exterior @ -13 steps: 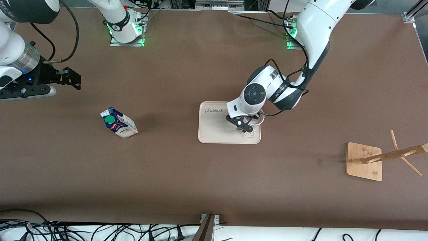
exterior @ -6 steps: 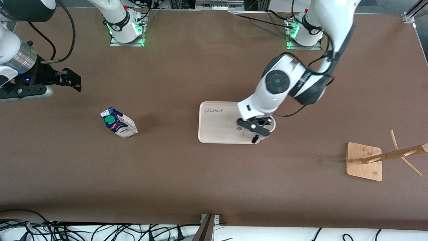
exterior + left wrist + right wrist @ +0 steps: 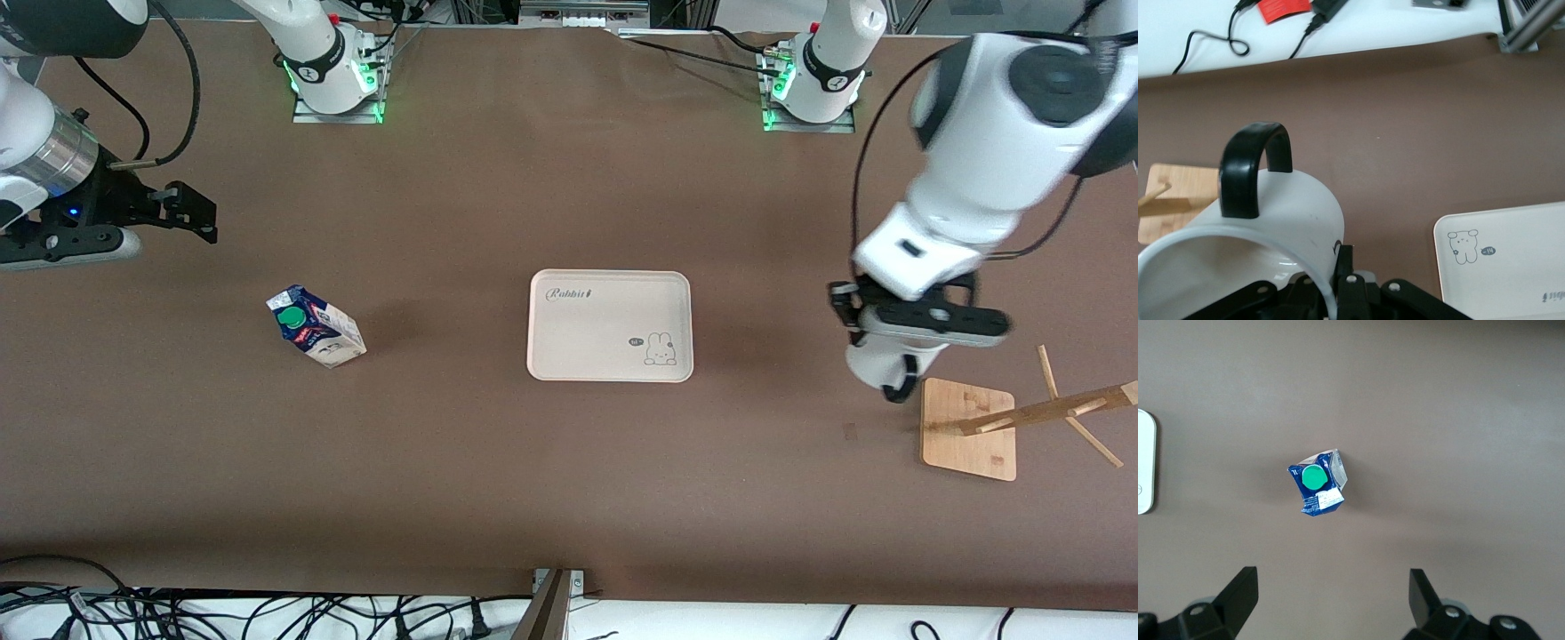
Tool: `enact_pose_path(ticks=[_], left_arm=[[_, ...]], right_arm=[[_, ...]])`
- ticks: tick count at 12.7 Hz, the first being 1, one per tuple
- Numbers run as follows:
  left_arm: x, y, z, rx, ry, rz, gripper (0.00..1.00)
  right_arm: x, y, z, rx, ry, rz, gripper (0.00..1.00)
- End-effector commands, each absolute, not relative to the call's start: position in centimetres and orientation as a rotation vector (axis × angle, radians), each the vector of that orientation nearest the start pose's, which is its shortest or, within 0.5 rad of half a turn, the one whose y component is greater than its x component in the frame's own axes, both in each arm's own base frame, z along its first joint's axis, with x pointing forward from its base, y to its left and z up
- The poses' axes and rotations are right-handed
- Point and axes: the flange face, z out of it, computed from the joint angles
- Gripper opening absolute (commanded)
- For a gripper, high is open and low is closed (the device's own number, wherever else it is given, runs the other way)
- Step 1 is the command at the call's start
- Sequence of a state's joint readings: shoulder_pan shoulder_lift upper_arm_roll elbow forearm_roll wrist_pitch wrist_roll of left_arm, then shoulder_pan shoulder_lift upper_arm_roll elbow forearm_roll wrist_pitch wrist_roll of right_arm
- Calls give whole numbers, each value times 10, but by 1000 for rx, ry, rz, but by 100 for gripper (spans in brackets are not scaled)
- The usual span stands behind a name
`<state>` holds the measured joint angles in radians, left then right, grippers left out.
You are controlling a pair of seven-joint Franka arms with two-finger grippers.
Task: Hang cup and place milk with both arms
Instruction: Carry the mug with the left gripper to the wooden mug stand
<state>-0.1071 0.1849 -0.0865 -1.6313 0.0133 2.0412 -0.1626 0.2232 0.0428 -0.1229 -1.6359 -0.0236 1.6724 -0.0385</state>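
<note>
My left gripper [image 3: 880, 360] is shut on the rim of the cup [image 3: 876, 372], a white mug with a black loop handle. It holds the cup in the air beside the base of the wooden rack [image 3: 969, 428]. In the left wrist view the cup [image 3: 1281, 210] fills the foreground, one finger [image 3: 1351, 261] against its outer wall, handle toward the rack [image 3: 1175, 197]. The milk [image 3: 316, 327] stands on the table toward the right arm's end. My right gripper [image 3: 191, 213] hangs open and empty above the table near it. The milk also shows in the right wrist view [image 3: 1317, 482], between the wide-open fingers [image 3: 1243, 590].
A cream tray [image 3: 587, 342] with a rabbit drawing lies at the table's middle with nothing on it; it also shows in the left wrist view [image 3: 1518, 267]. The rack's pole and pegs [image 3: 1053, 407] stand at the left arm's end. Cables lie along the table's near edge.
My left arm has lifted the cup off the tray and carried it toward the left arm's end, up to the rack's base. The right arm has barely moved.
</note>
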Motion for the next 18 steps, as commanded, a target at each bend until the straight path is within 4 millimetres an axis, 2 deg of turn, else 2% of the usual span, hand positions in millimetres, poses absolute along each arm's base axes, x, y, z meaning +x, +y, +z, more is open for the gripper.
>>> enact_pose_path(ticks=[1,2,3,5,7,10,11,14,18], left_arm=[[642,-54,510,-3333,-231,-303,0],[645,-27,504,-3356,-348,-295,0],[647,-19,503,-3384,-379,-296,0],[649,3,496,-3385,-309,-308,0],[652,11,500,-3378,-262,-336,0],[654,41,500,-3355,-326,-356,0],[655,49,501,-3355,-296,-372,0],[657,80,498,-3441,-481,-418,0],[663,93,496,-3415,-513,-473,0]], right_arm=[[573,58,583,-3148,-200,-11,100],[573,59,583,-3146,-202,-11,100],[573,58,583,-3148,-200,-11,100],[573,58,582,-3148,-202,-9,100],[573,58,582,-3148,-202,-11,100],[573,60,583,-3148,-207,-11,100],[573,60,583,-3148,-207,-11,100],[573,60,582,-3148,-207,-9,100],[573,57,582,-3148,-200,-9,100]])
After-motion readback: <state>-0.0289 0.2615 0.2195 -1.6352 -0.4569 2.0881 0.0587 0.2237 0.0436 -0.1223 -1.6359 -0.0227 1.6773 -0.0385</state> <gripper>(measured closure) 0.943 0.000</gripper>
